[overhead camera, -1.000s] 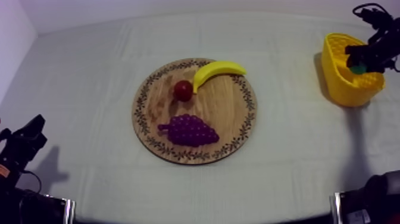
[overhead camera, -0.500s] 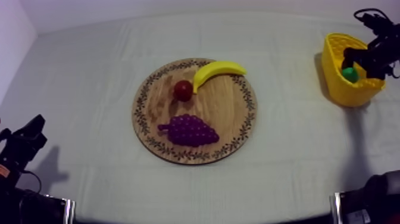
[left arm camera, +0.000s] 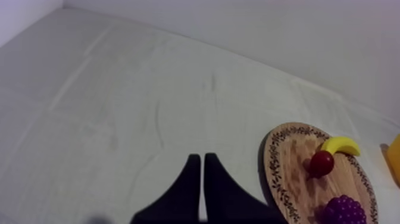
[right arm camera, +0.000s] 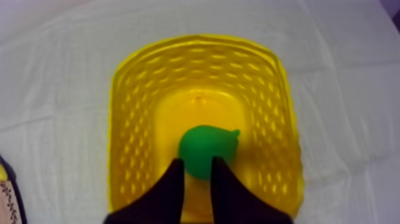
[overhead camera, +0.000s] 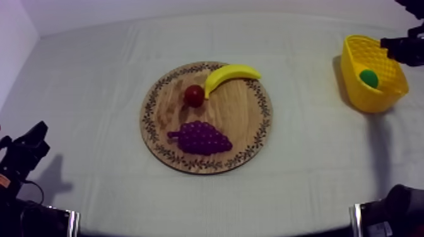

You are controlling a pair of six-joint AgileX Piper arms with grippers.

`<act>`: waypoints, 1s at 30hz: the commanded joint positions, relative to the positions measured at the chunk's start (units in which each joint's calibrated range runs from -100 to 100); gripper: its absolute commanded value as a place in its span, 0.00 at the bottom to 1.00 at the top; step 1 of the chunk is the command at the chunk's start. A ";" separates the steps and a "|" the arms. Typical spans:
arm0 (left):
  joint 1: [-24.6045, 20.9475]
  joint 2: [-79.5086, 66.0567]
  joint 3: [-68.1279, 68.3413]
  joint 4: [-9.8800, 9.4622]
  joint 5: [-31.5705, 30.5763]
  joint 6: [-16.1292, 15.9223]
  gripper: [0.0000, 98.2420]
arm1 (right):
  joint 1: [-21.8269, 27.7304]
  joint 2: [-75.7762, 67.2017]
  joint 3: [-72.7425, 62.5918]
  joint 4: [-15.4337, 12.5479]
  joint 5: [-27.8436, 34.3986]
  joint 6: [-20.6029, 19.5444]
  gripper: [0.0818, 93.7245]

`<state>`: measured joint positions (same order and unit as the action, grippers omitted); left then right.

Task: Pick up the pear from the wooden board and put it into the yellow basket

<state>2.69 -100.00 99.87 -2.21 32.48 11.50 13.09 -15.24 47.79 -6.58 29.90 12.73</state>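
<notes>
The right gripper [right arm camera: 197, 164] has lifted out of the yellow basket [right arm camera: 134, 125] since 0.5 s ago. Its 2 fingers are slightly apart and hold nothing. The pear [right arm camera: 206, 148] lies on the basket floor just below the fingertips, clear of them. In the top view this gripper is partly cut off at the edge. The left gripper [left arm camera: 198, 159] rests closed on nothing, near the wooden board [left arm camera: 294, 179].

Green pear [right arm camera: 205, 152], yellow perforated basket [right arm camera: 131, 119], purple grapes [overhead camera: 200, 138], leaf-patterned board [overhead camera: 240, 120] rim.
</notes>
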 commanded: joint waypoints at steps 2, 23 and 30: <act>0.02 0.00 0.02 -0.02 0.01 0.00 0.00 | 0.05 -15.04 7.07 -1.55 0.03 1.45 0.03; 0.02 0.00 0.02 -0.02 0.01 -0.01 0.00 | -10.39 -73.87 40.26 9.61 17.66 -4.61 0.00; 0.02 0.00 0.02 -0.02 0.01 0.00 0.00 | -10.11 -79.69 46.43 8.92 17.06 -4.24 0.00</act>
<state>2.69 -100.00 99.87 -2.21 32.48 11.50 2.91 -93.66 93.75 2.90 47.75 8.39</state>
